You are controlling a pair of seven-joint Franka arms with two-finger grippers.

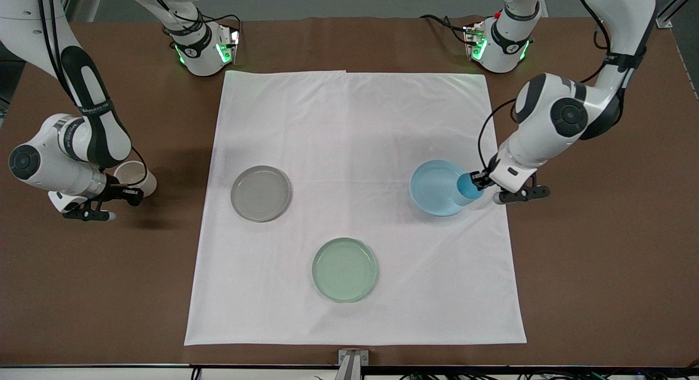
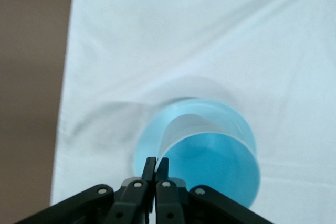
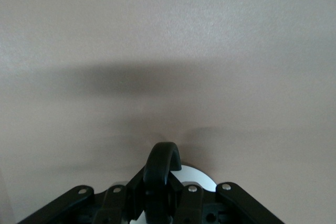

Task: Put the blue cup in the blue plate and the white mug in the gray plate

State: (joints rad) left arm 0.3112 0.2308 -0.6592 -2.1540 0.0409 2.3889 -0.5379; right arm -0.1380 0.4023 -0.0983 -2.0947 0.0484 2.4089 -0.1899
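Note:
My left gripper [image 1: 480,179] is shut on the rim of the blue cup [image 1: 468,186] and holds it over the edge of the blue plate [image 1: 436,187] that lies toward the left arm's end of the table. In the left wrist view the fingers [image 2: 150,165] pinch the cup's wall [image 2: 184,127] above the plate [image 2: 148,141]. My right gripper [image 1: 124,190] is shut on the white mug [image 1: 132,177], held over bare brown table toward the right arm's end. In the right wrist view the gripper [image 3: 163,184] clamps the mug's rim. The gray plate [image 1: 260,193] lies empty on the cloth.
A pale green plate [image 1: 344,269] lies on the white cloth [image 1: 355,123], nearer to the front camera than the other two plates. Brown table [image 1: 600,260] surrounds the cloth. The arm bases stand at the table's back edge.

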